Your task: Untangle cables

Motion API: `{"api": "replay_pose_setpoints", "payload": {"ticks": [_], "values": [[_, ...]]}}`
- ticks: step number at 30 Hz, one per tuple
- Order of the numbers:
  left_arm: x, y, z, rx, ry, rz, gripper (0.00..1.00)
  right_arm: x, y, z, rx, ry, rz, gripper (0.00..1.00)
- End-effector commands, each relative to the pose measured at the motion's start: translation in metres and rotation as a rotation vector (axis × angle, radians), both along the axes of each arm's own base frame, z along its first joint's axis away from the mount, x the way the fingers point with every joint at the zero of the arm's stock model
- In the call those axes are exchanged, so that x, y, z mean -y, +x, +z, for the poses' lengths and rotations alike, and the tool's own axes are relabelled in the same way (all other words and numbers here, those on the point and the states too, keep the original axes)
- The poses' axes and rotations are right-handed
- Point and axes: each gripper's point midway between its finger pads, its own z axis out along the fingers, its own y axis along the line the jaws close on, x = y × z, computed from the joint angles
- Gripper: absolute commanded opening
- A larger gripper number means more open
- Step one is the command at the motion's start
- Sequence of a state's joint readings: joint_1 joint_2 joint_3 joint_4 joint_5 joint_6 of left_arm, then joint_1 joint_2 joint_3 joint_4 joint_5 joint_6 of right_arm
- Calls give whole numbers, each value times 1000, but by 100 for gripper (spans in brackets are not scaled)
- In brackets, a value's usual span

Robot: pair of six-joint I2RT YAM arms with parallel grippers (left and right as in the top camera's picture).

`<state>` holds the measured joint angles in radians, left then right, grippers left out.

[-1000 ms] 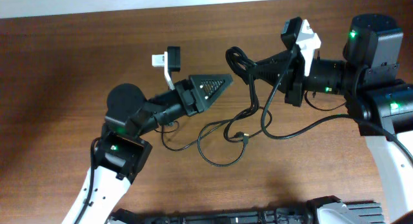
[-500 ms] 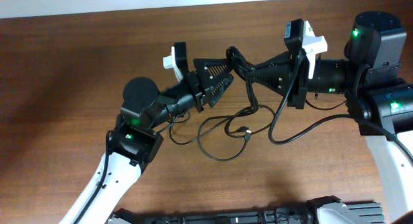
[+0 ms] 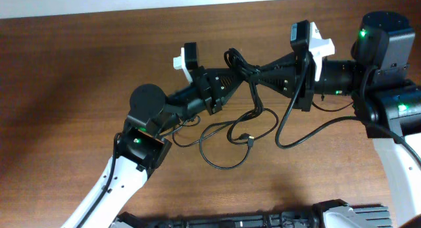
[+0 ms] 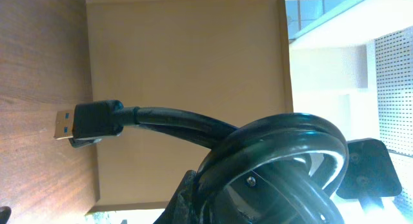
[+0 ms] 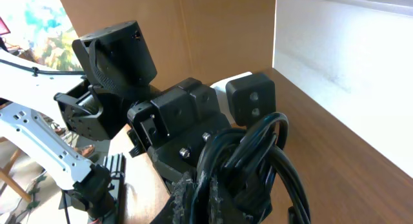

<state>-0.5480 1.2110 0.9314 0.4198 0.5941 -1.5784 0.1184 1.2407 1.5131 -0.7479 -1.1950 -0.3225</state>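
The cables (image 3: 239, 62) are a knotted bunch of thin black cords held above the wooden table (image 3: 79, 70) between my two grippers. My left gripper (image 3: 233, 75) comes in from the left and is shut on the bunch. My right gripper (image 3: 255, 73) meets it from the right, also shut on the bunch. Loose strands hang down into loops (image 3: 227, 133) on the table, ending in a small metal plug (image 3: 250, 140). In the left wrist view the thick coil (image 4: 277, 150) fills the lower right, and a metal-tipped USB plug (image 4: 70, 124) sticks out to the left. In the right wrist view the cables (image 5: 258, 162) cover my fingers.
A thicker black wire (image 3: 309, 131) fixed to the right arm curves over the table on the right. The table's far edge (image 3: 197, 6) runs along the top. A white wall (image 4: 187, 69) stands behind the table.
My left gripper has moved right and up to the knotted bunch and closed on it. The right gripper has kept its hold and hardly moved.
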Motion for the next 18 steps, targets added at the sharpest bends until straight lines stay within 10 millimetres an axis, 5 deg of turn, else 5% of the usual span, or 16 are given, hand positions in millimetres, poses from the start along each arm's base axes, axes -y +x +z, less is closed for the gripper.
{"api": "replay_pose_setpoints", "payload": {"ticks": [1, 3, 5, 9, 12, 14, 18], "values": [[-3, 5, 9, 94, 16, 50, 0, 0, -4, 7, 20, 4, 6, 24], [-6, 8, 7, 196, 71, 74, 0, 7, 11, -6, -6, -54, -99, 59], [-11, 15, -9, 260, 176, 101, 0, 17, 27, -17, -15, -118, -212, 72], [-47, 42, -87, 180, 511, 200, 0, 35, 51, -29, -4, -205, -375, 100], [-67, 53, -110, 281, 725, 258, 0, 55, 64, -47, 0, -328, -507, 99], [-90, 61, -102, 317, 906, 330, 0, 60, 67, -67, -5, -484, -621, 99], [-116, 62, -31, 482, 1100, 407, 0, 16, 45, -76, 66, -588, -559, 99]]}}
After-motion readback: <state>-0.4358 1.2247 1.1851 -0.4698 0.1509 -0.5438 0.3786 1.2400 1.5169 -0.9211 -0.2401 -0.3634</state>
